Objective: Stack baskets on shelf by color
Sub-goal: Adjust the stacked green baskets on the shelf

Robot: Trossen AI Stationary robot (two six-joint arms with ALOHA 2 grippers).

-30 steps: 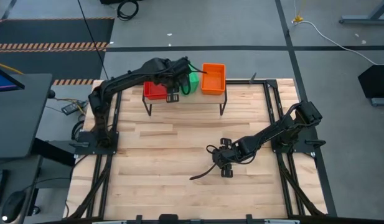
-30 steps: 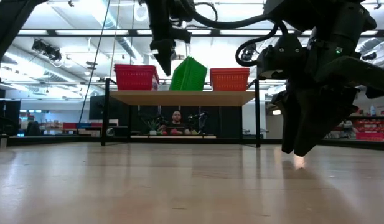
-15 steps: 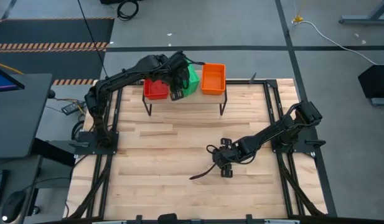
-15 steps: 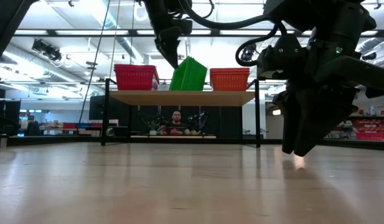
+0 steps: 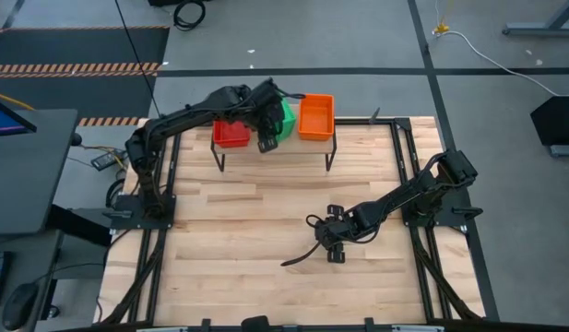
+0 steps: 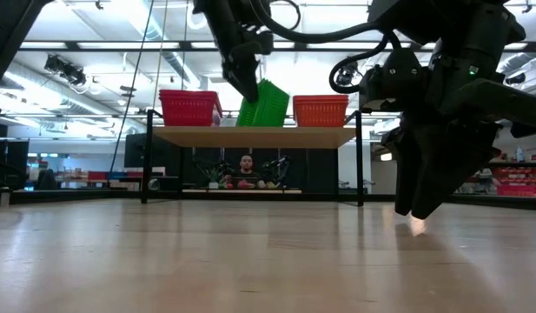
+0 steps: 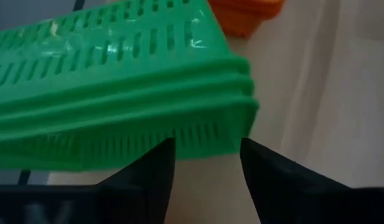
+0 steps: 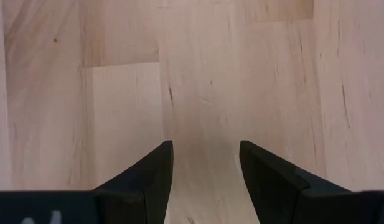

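A nested stack of green baskets (image 5: 284, 117) stands tilted on the shelf (image 6: 254, 136), between the red baskets (image 5: 231, 135) and the orange baskets (image 5: 315, 115). Its lower edge rests on the shelf top. My left gripper (image 7: 204, 146) is open and slants down at the green stack's near end. In the low view, my left gripper (image 6: 248, 85) is beside the stack's raised corner. My right gripper (image 5: 332, 249) hangs open just above the bare tabletop, far from the shelf. My left gripper's open fingers (image 7: 155, 163) stand on either side of the green stack's end wall (image 7: 201, 134), coming at it slanting down from the near side. I cannot tell whether they touch it.
The shelf's thin black legs (image 5: 219, 162) stand at the table's far edge. A dark cable (image 5: 298, 258) trails on the table by my right gripper. The wide wooden tabletop (image 5: 266, 240) lies between the arms. A person (image 6: 247, 165) shows in the room beyond the shelf.
My left gripper has tipped from pointing nearly straight down to slanting toward the green stack. It has shifted slightly toward the table's right along the shelf. The green stack stays tilted in place.
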